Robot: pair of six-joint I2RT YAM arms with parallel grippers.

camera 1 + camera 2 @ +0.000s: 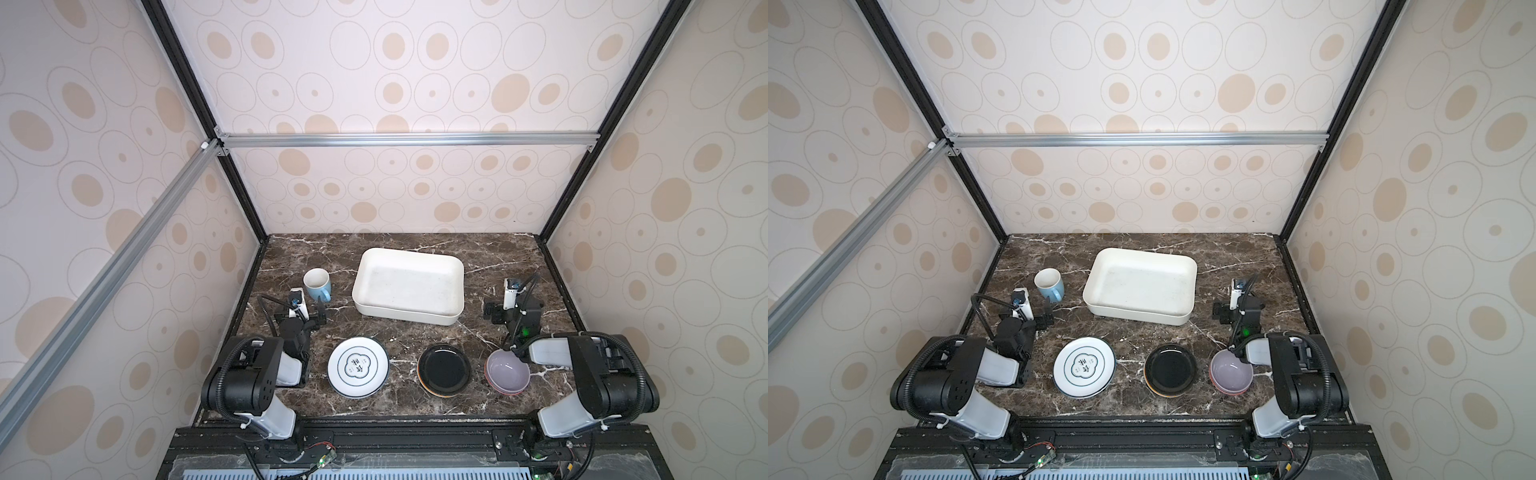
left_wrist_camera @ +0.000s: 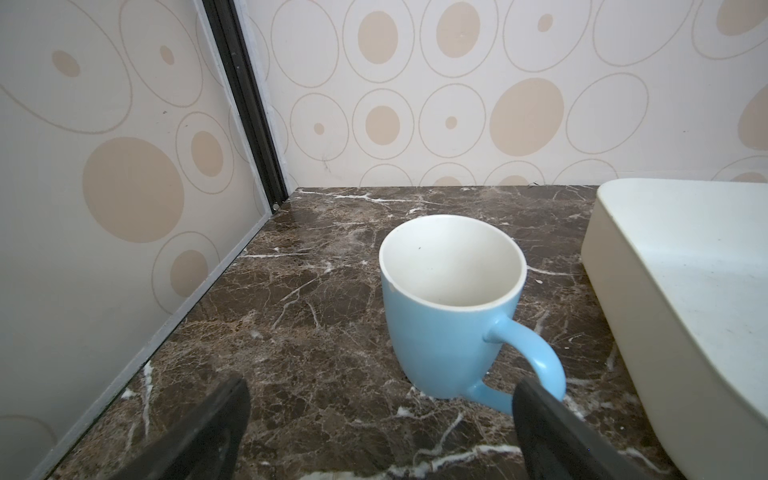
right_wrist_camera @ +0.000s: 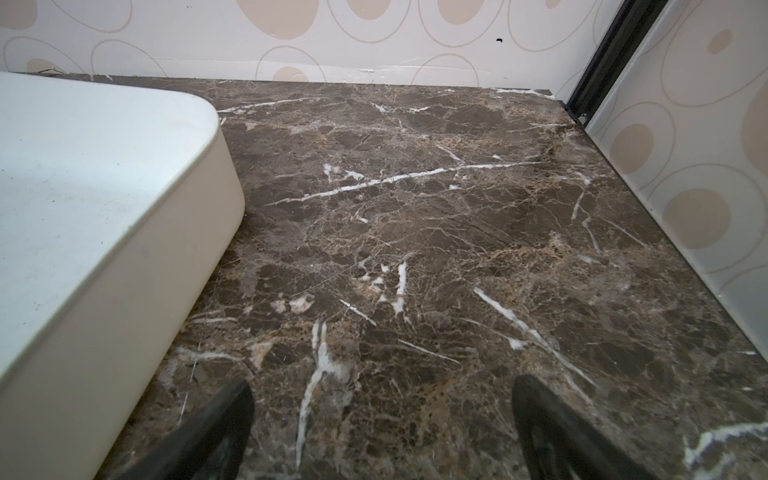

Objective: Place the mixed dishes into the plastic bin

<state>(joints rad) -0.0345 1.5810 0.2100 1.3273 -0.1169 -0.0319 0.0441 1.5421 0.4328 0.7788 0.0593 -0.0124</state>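
The plastic bin stands empty at the middle back of the marble table. A light-blue mug stands upright to its left, handle toward the front. Along the front lie a white plate with a dark rim, a glossy black plate on an orange one, and a lilac bowl nested in a red one. My left gripper is open just in front of the mug, apart from it. My right gripper is open over bare table, right of the bin.
Patterned walls and black frame posts close in the table on the left, back and right. The right arm's forearm hangs over the lilac bowl's right edge. The bin's side wall lies close to the mug's handle.
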